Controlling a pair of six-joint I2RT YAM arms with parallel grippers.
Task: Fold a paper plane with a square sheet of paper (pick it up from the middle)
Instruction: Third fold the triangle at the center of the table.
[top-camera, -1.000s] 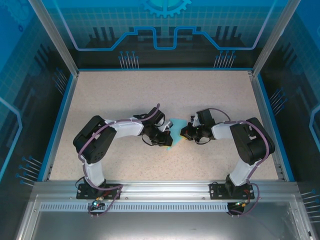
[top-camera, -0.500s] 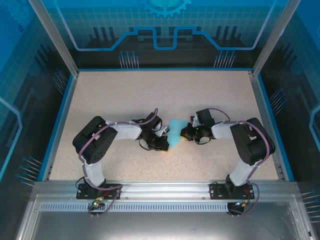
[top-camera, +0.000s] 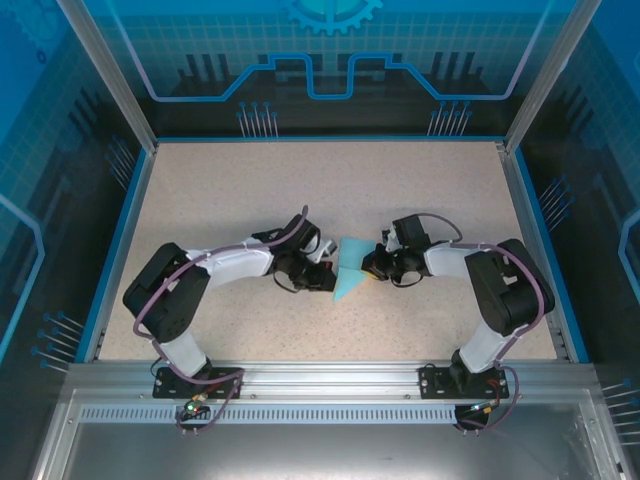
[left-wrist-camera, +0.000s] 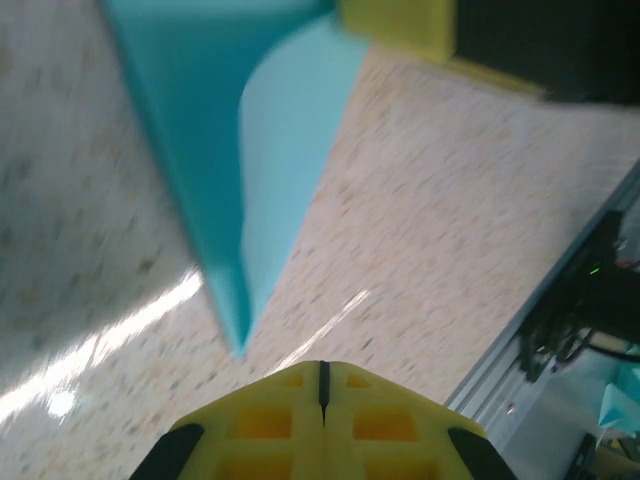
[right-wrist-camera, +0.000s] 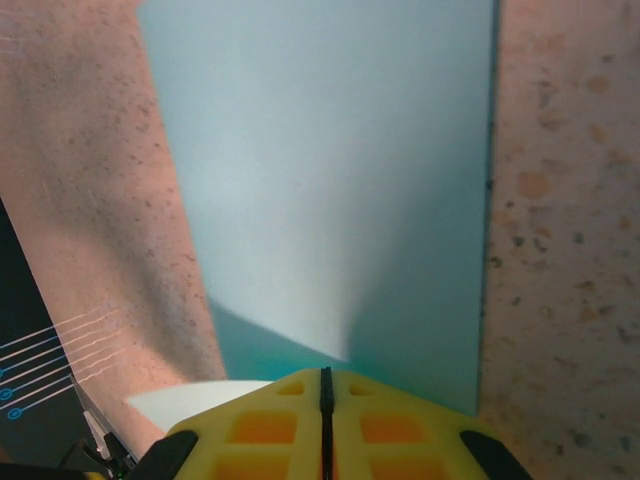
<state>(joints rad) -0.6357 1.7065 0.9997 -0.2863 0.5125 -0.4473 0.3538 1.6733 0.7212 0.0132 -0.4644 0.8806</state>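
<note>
The light-blue paper (top-camera: 346, 272), folded to a pointed wedge, lies mid-table between the two grippers, its tip toward the near edge. In the left wrist view the paper (left-wrist-camera: 255, 150) has a raised flap and its tip ends just ahead of my left gripper (left-wrist-camera: 322, 372), which is shut with nothing between its fingers. From above, the left gripper (top-camera: 322, 277) sits at the paper's left edge. My right gripper (top-camera: 373, 265) is at the paper's right edge. In the right wrist view the paper (right-wrist-camera: 330, 180) creases into the right gripper (right-wrist-camera: 325, 378), which is starting to open.
The speckled tabletop (top-camera: 300, 190) is ringed by a blue border and frame posts. An aluminium rail (top-camera: 330, 375) with the arm bases runs along the near edge. A white sliver (right-wrist-camera: 190, 402) shows beside the right fingers.
My left gripper has drawn back off the paper to the left and up a little. More of the paper shows, its tip reaching nearer. The right gripper has barely moved.
</note>
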